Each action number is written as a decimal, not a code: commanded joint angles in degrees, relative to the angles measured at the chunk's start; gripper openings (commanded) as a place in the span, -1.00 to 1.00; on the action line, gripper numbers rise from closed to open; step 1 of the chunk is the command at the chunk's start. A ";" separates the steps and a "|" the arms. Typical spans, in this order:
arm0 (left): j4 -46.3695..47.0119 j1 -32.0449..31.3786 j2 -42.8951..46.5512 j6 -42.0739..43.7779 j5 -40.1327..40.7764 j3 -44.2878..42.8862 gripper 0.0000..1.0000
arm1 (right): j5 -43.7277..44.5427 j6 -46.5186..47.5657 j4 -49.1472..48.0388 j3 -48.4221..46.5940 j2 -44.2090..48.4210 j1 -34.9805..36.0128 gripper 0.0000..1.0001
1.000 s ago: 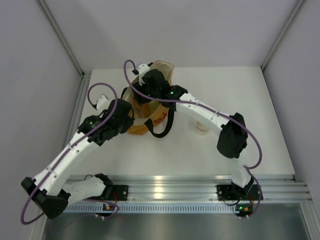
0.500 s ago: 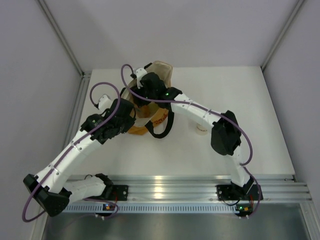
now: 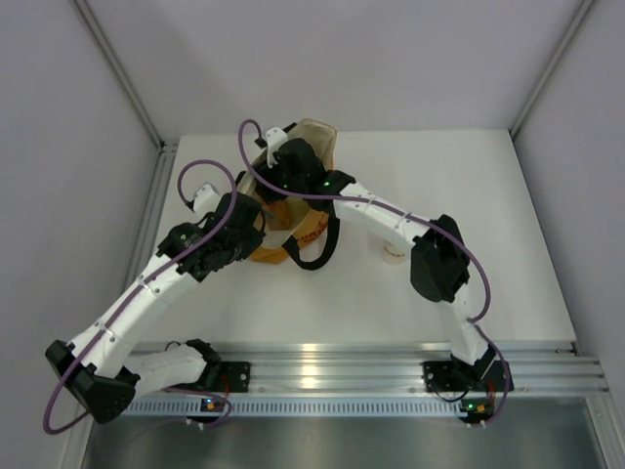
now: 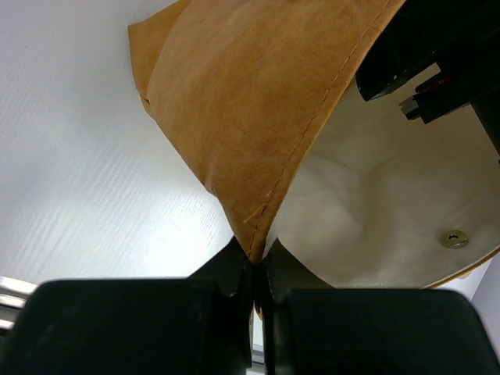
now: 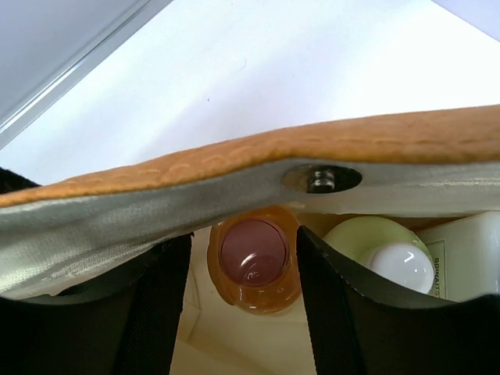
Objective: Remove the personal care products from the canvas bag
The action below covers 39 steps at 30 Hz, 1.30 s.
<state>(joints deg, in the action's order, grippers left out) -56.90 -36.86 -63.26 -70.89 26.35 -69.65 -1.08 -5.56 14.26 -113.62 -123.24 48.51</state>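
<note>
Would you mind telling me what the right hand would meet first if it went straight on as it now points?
Most likely the orange-pink bottle, which the right hand straddles inside the canvas bag, though depth is unclear.

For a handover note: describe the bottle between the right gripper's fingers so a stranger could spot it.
Look inside the canvas bag, under its mustard rim and metal snap. The orange-pink bottle is leftmost, between the open fingers of the right gripper; beside it are a yellow-green bottle and a white bottle.
</note>
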 commanded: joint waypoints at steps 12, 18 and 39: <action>1.36 0.03 1.65 1.28 1.07 -0.93 -1.00 | 0.55 1.52 -5.38 1.38 -1.65 -0.79 -0.25; 1.27 0.03 1.48 1.11 0.81 -0.75 -1.00 | -0.15 1.35 -8.19 4.28 2.03 -0.87 -1.00; 1.18 0.04 1.83 2.07 0.99 -0.84 -1.00 | 0.82 2.83 -12.24 6.93 22.69 1.76 -1.00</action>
<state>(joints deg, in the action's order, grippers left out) -56.71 -36.86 -62.70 -69.69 26.24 -69.65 -0.01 -3.99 10.81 -103.39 -109.36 48.80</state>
